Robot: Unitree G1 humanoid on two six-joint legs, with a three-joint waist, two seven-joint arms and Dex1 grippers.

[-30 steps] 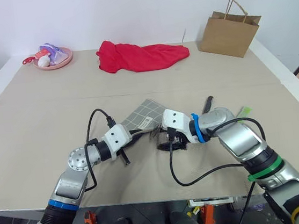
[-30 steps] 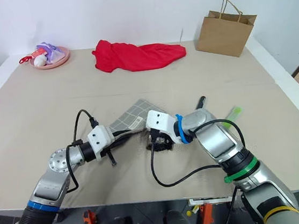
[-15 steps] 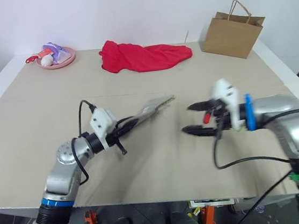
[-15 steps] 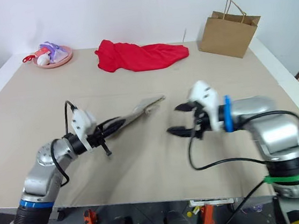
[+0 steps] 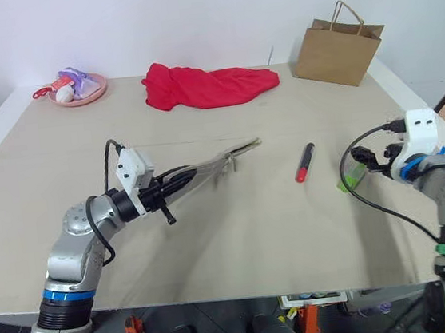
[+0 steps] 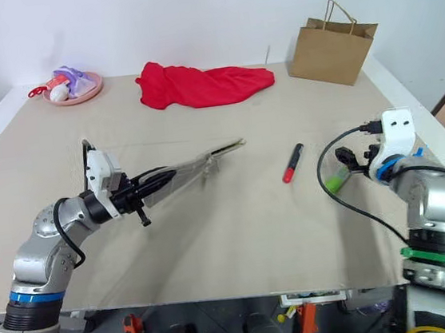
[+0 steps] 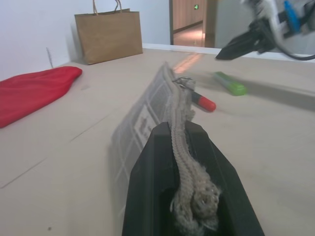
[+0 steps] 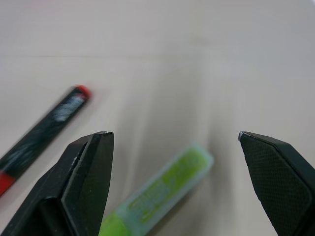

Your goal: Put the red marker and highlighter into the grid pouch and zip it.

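Note:
My left gripper (image 5: 170,188) is shut on one end of the grid pouch (image 5: 216,163) and holds it edge-on above the table, with its far end and zipper pull (image 7: 183,81) toward the middle. The red marker (image 5: 305,162), black with a red cap end, lies on the table just beyond the pouch's far end. To its right lies the lime-green highlighter (image 5: 350,176). My right gripper (image 8: 173,133) hovers open over the highlighter, fingers wide on either side of it and not touching it.
A red cloth (image 5: 209,86) lies at the back centre, and a brown paper bag (image 5: 339,43) stands at the back right. At the back left is a pink dish (image 5: 79,90) with small toys. The table's right edge runs close to my right arm.
My right gripper has left the pouch and swung far right to above the highlighter. The left gripper has lifted the pouch a little and turned it edge-on.

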